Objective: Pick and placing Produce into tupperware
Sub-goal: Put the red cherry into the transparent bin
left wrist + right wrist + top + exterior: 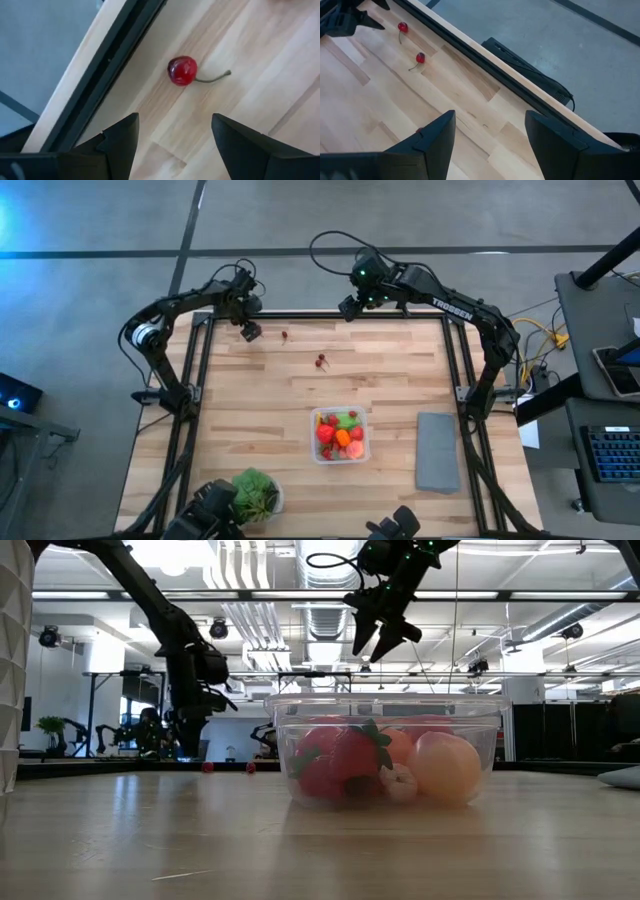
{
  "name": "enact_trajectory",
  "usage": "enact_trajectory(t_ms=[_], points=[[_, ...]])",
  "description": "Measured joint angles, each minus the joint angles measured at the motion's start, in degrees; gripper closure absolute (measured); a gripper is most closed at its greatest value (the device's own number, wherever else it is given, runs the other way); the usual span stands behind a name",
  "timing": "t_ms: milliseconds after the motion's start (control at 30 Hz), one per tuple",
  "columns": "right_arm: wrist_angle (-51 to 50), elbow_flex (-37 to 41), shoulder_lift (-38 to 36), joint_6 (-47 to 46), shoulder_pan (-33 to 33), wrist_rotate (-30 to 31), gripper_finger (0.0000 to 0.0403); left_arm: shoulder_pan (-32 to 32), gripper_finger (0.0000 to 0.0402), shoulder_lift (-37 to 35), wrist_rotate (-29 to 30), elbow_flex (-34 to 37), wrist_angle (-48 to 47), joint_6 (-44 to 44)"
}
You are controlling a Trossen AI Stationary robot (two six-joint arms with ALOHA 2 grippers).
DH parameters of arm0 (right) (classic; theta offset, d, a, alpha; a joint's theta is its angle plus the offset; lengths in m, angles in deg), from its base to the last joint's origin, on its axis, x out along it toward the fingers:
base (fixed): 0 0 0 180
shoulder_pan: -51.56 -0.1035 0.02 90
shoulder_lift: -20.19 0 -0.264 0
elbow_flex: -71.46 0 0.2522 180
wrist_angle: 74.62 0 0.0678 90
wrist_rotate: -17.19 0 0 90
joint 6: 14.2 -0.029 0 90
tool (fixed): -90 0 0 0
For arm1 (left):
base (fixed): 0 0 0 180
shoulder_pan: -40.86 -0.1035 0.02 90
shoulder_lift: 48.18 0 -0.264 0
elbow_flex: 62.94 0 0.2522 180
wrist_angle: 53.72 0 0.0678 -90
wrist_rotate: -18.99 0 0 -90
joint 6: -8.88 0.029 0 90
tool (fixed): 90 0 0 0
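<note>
high view: left arm folds in over the bench's far left corner, left gripper [249, 330] low over the wood just inside the far edge. right arm is bent above the far edge near the middle, right gripper [352, 308] held up off the bench.

left wrist view: left gripper [175, 135] fingers spread with nothing between them. a single cherry [183, 70] lies on the wood just ahead of the gap, stem pointing away from the bench's dark edge rail [107, 75]. not touching either finger.

right wrist view: right gripper [490, 132] fingers also spread, holding nothing. it shows the single cherry [403, 27] beside the left gripper tips and a second cherry [420, 58] nearby, both close to the far edge.

high view also shows a cherry pair [321, 361] further in toward mid-bench, not clear in the wrist views. tupperware [340, 435] sits right of centre toward the near edge, holding red, orange and green produce [343, 436]. well apart from both grippers.

low view: tupperware [390, 750] is in the foreground and the right gripper [380, 635] hangs high above it.

grey slab [437, 452] lies right of the tupperware; leafy plant [255, 493] sits at the near edge, left of centre.
</note>
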Motion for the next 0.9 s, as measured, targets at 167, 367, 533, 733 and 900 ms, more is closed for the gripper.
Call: enact_trajectory(t_ms=[167,367,533,733,900], points=[[0.49,0.0,0.0,-0.76,0.0,0.0,0.0172,-0.23,0.0166,2.09,-0.47,-1.67,-2.22,-7.64],[0.54,0.01,0.0,-0.9,0.0,0.0,0.0172,0.28,0.0166,2.0,-3.51,-1.19,-0.43,-12.07],[0.59,0.0,0.0,-0.9,0.0,0.0,0.0172,0.35,0.0166,2.03,-3.83,-1.17,2.43,-17.5],[0.67,0.0,0.0,-0.87,0.04,0.06,0.0172,0.32,0.0166,2.06,-3.73,-1.14,3.94,-19.61],[0.76,0.02,0.0,-0.81,0.35,0.61,0.0172,0.32,0.0166,2.09,-5.09,-0.59,4.63,-19.74]])
